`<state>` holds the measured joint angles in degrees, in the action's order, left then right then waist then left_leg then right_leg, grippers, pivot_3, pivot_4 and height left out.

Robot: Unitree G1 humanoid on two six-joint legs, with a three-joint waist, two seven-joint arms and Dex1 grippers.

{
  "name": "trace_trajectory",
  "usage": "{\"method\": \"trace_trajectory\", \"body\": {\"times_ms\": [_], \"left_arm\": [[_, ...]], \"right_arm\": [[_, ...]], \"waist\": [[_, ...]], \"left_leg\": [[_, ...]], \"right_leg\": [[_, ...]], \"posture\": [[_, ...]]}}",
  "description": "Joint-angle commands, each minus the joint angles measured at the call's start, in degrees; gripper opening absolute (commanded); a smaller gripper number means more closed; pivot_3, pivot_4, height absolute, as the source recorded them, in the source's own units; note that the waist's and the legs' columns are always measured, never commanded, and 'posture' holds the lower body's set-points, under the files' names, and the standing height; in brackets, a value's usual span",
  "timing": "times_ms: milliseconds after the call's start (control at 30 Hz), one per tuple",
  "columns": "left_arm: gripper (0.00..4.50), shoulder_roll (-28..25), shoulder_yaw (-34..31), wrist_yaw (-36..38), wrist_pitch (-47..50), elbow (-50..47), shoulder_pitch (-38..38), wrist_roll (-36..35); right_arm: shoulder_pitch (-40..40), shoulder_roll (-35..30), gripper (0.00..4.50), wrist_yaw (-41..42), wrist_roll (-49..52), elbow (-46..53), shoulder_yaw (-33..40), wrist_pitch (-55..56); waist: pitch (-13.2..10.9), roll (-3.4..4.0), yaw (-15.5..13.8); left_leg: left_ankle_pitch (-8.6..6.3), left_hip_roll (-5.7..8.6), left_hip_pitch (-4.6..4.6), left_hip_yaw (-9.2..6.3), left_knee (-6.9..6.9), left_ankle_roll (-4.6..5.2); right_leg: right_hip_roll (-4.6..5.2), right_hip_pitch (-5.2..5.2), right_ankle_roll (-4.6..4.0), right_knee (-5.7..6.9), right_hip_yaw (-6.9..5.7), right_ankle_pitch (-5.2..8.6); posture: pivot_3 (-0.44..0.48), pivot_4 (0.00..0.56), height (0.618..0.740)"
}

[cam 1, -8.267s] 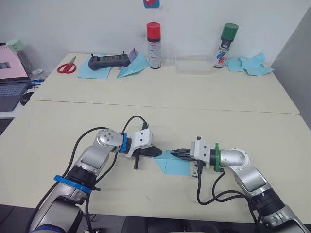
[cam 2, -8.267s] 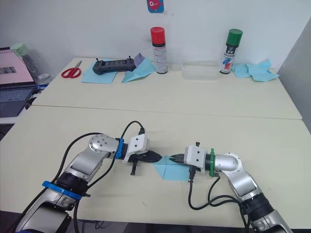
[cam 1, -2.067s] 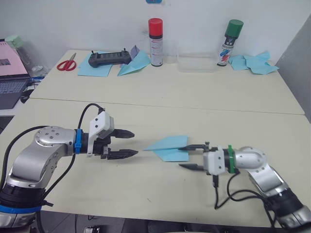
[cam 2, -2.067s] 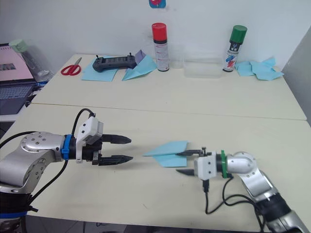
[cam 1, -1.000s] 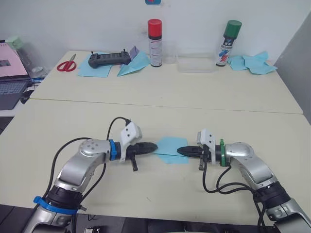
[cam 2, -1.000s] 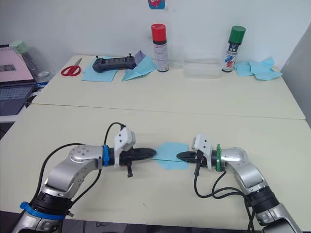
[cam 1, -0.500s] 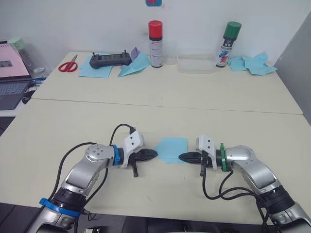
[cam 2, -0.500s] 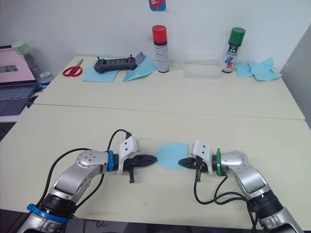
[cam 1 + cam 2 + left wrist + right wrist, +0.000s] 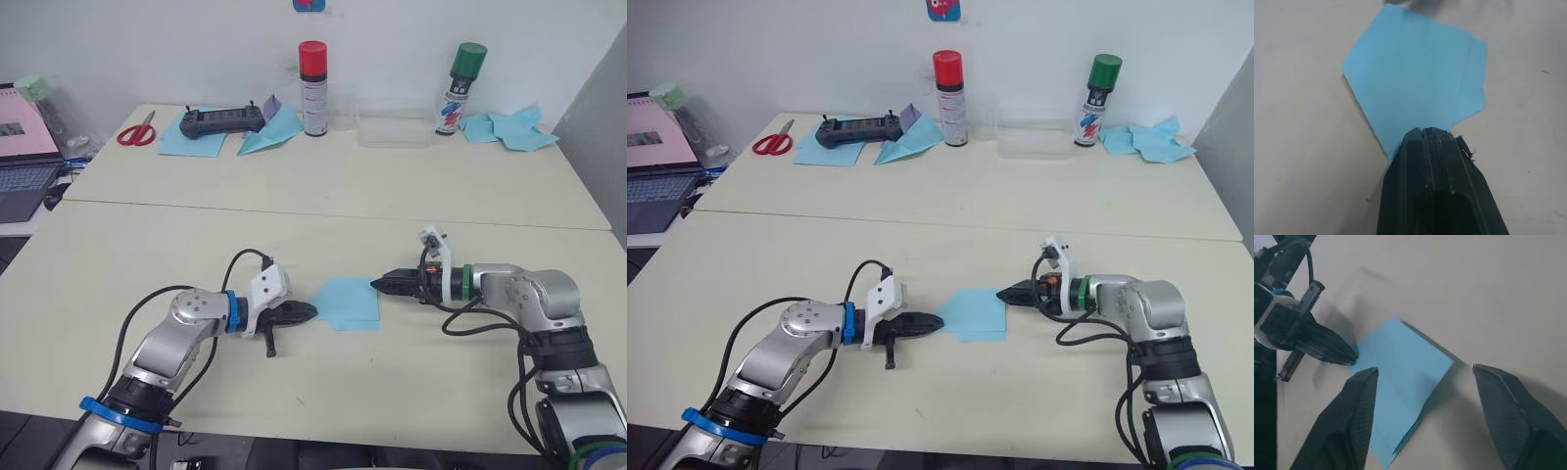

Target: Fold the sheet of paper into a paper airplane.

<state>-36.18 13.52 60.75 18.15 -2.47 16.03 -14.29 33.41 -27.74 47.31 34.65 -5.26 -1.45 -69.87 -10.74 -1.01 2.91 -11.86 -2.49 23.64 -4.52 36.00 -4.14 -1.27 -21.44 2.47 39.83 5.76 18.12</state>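
Note:
The sheet of paper (image 9: 350,302) lies flat on the near table as a folded light-blue shape with a pointed left end and layered edges (image 9: 1415,83). My left gripper (image 9: 312,311) is shut, and its tip rests on the paper's left point (image 9: 1432,132). My right gripper (image 9: 380,284) hovers by the paper's far right corner. Its two fingers stand open with nothing between them, spread over the paper (image 9: 1400,377) in the right wrist view. The left gripper (image 9: 1352,354) also appears there at the paper's tip.
Along the back edge stand a red-capped spray can (image 9: 313,74), a green-capped can (image 9: 455,88) and a clear tray (image 9: 395,129). A black controller (image 9: 222,121), a paper dart (image 9: 269,137), scissors (image 9: 135,130) and crumpled blue scraps (image 9: 509,129) lie there too. A laptop (image 9: 20,147) sits far left.
My right gripper has opened and moved from the paper's near right edge up to its far right corner. The left gripper has stayed on the paper's point.

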Motion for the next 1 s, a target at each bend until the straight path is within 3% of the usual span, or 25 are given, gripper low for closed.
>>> {"method": "trace_trajectory", "body": {"times_ms": [33, 367, 733, 833, 1000], "left_arm": [[0.0, -0.18, 1.59, -0.06, 0.92, 0.69, -1.18, 1.88], [0.0, -0.7, 0.73, -0.79, 1.89, -1.61, -3.5, 1.45], [0.0, -1.2, 1.47, 0.02, 1.74, -1.64, -2.97, 1.74], [0.0, -1.4, 1.66, 0.28, 1.68, -1.68, -2.95, 1.82], [0.0, -1.54, 1.6, 0.53, 1.72, -1.75, -3.12, 2.01]], "right_arm": [[2.42, 0.19, 2.99, 0.46, 1.84, -0.68, -0.27, -3.85], [2.77, 3.91, 2.99, -1.47, 4.04, -0.59, 0.74, -9.29], [4.37, 7.85, 2.99, -1.56, 0.93, -6.57, -1.12, 0.64], [4.27, 7.6, 2.48, -0.83, 0.41, -7.19, -1.68, 2.04], [3.82, 6.76, 0.7, 0.46, 0.91, -6.31, -1.71, 2.26]], "waist": [[0.0, 0.0, -0.01], [0.01, 0.01, 0.22], [0.01, 0.01, 0.4], [0.01, 0.01, 0.4], [0.01, 0.01, 0.4]], "left_leg": [[0.0, 0.0, 0.0, -0.01, 0.0, 0.0], [0.0, -0.02, 0.01, -0.01, -0.01, 0.0], [0.0, -0.03, 0.02, 0.0, -0.03, 0.0], [0.0, -0.03, 0.01, 0.0, -0.04, 0.0], [0.0, -0.04, 0.02, 0.0, -0.08, 0.0]], "right_leg": [[0.0, 0.0, 0.0, 0.0, -0.01, 0.0], [-0.01, -0.02, 0.01, -0.02, -0.02, 0.01], [-0.03, -0.04, 0.02, -0.04, -0.01, 0.01], [-0.03, -0.04, 0.02, -0.04, -0.01, 0.01], [-0.03, -0.07, 0.02, -0.05, -0.01, 0.01]], "posture": [[0.0, 0.15, 0.74], [0.0, 0.15, 0.74], [0.0, 0.15, 0.74], [0.0, 0.15, 0.74], [0.0, 0.15, 0.74]]}}
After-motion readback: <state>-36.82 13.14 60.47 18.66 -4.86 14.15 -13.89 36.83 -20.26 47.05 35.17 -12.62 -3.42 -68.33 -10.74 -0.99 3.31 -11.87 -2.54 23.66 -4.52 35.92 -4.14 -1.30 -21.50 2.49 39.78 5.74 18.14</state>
